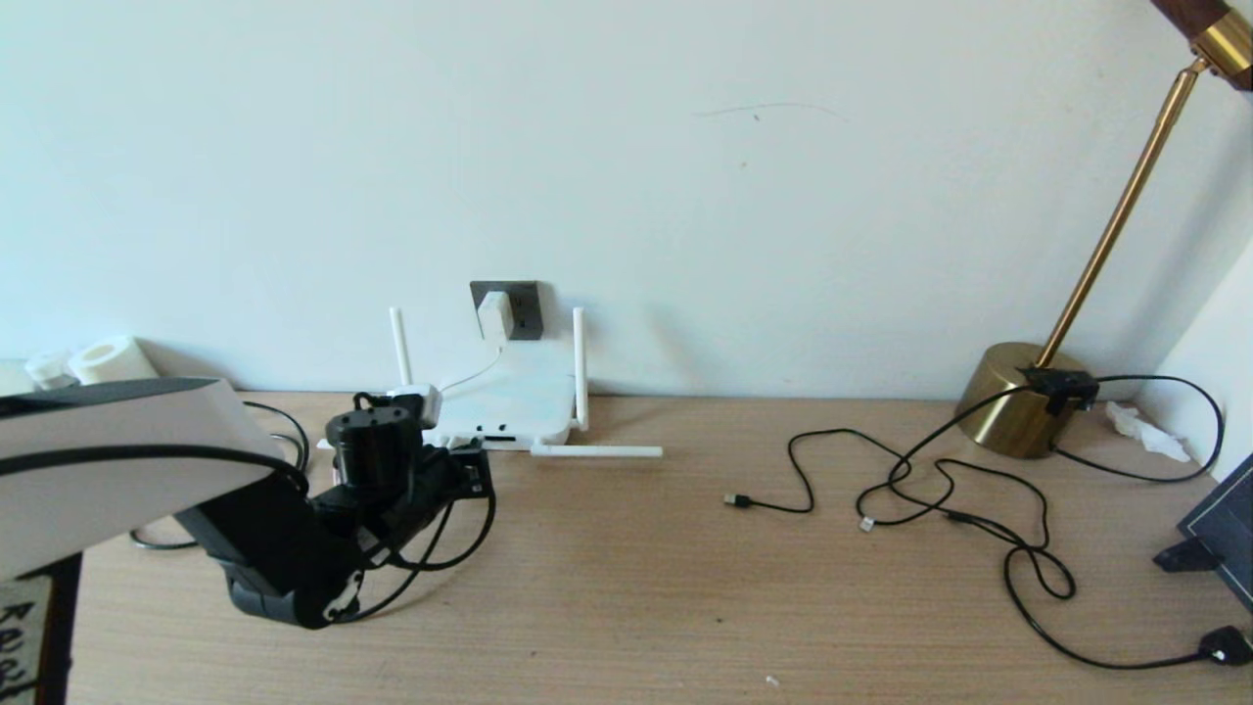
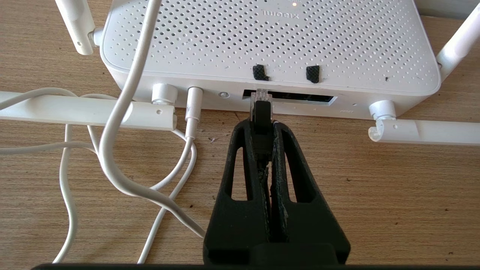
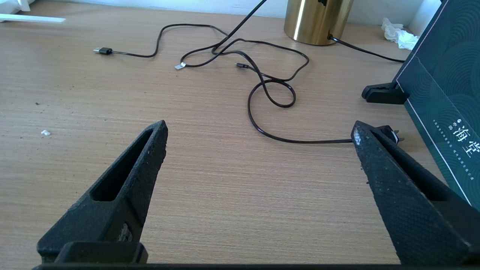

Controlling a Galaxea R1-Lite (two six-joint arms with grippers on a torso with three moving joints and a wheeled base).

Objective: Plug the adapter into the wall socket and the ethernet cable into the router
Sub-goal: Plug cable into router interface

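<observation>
the left gripper [image 2: 261, 112] is clamped on the ethernet cable [image 2: 261, 108] at its stiff black sleeve, the right hold; its brittle-looking clear tip sits just ahead at the router [image 2: 270, 41] port; right gripper [image 3: 258, 138] parked, jaws apart; adapter [image 1: 494, 314] already in the wall socket [image 1: 524, 305].

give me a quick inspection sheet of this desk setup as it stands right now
surface: wooden desk, a few crumbs
job's things: adapter sits in the wall socket; ethernet cable plug at the router port, tip at the slot
clutter: paper roll, crumpled tissue, dark box
grippers: left gripper shut on the ethernet cable; right gripper open above bare desk
cables: loose black cables; white cord by the router
surroundings: white wall, brass lamp
</observation>
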